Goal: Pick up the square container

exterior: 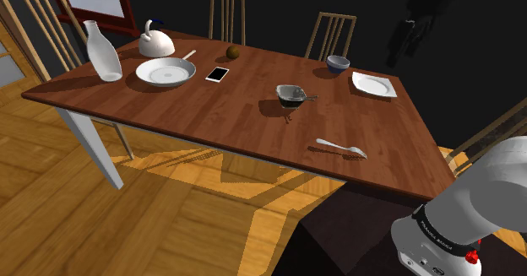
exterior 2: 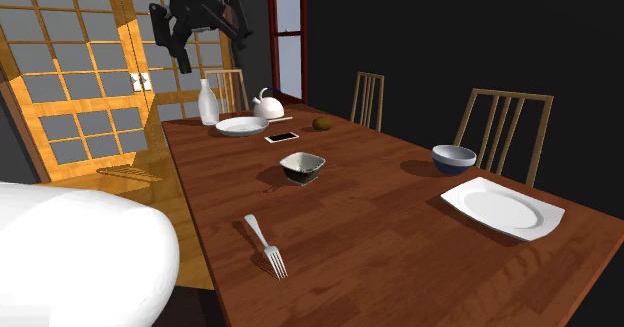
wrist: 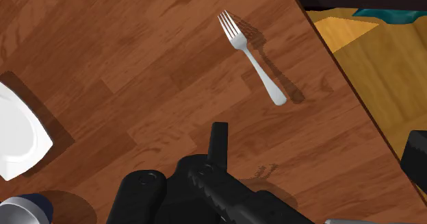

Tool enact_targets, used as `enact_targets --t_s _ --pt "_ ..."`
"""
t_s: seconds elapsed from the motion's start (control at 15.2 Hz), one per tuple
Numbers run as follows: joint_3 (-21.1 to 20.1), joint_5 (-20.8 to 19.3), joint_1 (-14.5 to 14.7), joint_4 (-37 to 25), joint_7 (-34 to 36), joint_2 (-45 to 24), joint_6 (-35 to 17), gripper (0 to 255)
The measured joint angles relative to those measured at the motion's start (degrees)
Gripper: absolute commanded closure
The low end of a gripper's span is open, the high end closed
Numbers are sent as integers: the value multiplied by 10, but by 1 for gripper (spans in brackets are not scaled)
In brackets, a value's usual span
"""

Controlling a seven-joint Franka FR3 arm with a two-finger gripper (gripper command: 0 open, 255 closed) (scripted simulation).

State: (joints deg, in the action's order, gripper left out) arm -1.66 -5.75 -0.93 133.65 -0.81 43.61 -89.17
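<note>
A long surface (exterior: 211,118) of glossy reddish-brown planked wood is carrying a spread of tableware. The square container (exterior: 291,93), a small dark bowl with a pale rim and rounded corners, is sitting upright near the middle of the surface, apart from everything else. A slim metal fork (exterior: 342,148) is lying flat near the edge at the shoulder view's lower right. A flat white square plate (exterior: 373,84) and a round blue bowl (exterior: 338,62) are sitting toward that view's right. At the far end, a round white plate (exterior: 165,72), a tall white bottle (exterior: 103,53), a domed white kettle (exterior: 156,42), a thin white phone (exterior: 218,74) and a round brown fruit (exterior: 233,52) are resting. The black pincer (exterior 2: 205,45) is hanging high above the surface, its 2 fingers standing wide apart, gripping and touching nothing.
</note>
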Motion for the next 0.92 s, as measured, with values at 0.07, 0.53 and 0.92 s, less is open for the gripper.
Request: enact_targets --t_s 0.07,0.53,0.92 --pt "0 0 0 0 0 0 0 0" --pt "32 8 -12 9 -2 -90 -108 0" --pt "64 27 -21 -10 -13 -203 -211 0"
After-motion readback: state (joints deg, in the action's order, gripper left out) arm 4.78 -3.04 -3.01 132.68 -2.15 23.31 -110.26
